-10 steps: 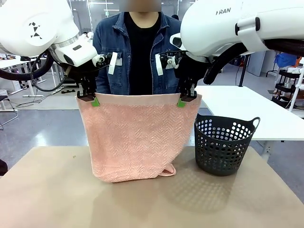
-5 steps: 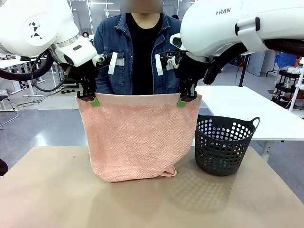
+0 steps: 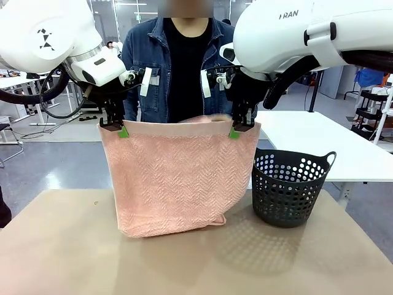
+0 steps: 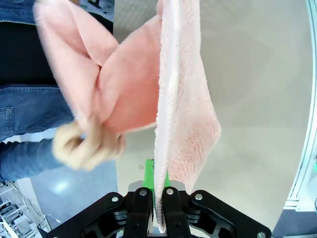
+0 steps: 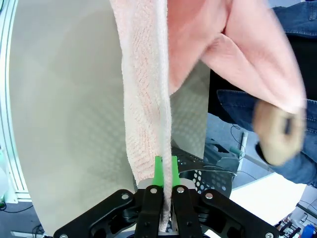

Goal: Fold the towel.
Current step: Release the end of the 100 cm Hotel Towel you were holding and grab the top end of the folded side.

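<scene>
Basket (image 3: 287,187) stands beside hanging towel (image 3: 175,178), person (image 3: 178,61) behind.

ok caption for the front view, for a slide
The left gripper and right gripper, each shut on a top corner, hang the pink towel over the table beside a black basket.

Inspection finding: the white housing (image 3: 270,37) of my right arm bears dark capital lettering (image 3: 288,13), legible as "RAN" after a first character I cannot make out. My left arm's housing (image 3: 31,15) bears a black geometric emblem (image 3: 44,38), without letters.
</scene>
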{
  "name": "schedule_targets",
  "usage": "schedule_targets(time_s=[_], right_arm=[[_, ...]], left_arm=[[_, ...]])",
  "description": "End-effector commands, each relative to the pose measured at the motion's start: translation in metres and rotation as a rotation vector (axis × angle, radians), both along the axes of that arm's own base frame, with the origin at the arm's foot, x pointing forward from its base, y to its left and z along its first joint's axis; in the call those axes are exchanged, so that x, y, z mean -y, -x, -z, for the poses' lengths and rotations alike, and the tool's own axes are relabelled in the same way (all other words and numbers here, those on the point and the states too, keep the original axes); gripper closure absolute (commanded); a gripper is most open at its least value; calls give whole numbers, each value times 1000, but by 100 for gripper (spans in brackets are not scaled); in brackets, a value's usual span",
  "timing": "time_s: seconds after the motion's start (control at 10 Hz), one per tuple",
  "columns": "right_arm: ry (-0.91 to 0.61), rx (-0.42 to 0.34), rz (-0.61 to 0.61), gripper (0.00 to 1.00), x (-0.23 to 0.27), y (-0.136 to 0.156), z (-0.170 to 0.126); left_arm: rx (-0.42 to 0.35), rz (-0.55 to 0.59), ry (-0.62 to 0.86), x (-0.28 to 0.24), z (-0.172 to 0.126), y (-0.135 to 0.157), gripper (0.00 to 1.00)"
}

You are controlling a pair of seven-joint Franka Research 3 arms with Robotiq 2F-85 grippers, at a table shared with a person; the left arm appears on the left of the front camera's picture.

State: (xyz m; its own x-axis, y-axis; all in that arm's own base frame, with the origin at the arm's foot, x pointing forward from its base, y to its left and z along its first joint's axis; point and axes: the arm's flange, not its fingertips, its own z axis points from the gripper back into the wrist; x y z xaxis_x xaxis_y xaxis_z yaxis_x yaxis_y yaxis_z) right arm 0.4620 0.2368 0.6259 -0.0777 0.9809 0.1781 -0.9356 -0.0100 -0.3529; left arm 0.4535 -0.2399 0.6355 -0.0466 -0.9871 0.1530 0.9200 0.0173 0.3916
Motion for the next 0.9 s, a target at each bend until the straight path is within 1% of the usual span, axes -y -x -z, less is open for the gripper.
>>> schedule_targets(time_s=[0.0,0.8], right_arm=[[1,2,-5,100,0,0,0],[1,2,-5,100,0,0,0]], left_arm=[[5,9,-5,-1,-1,0,100],[5,9,-5,-1,-1,0,100]])
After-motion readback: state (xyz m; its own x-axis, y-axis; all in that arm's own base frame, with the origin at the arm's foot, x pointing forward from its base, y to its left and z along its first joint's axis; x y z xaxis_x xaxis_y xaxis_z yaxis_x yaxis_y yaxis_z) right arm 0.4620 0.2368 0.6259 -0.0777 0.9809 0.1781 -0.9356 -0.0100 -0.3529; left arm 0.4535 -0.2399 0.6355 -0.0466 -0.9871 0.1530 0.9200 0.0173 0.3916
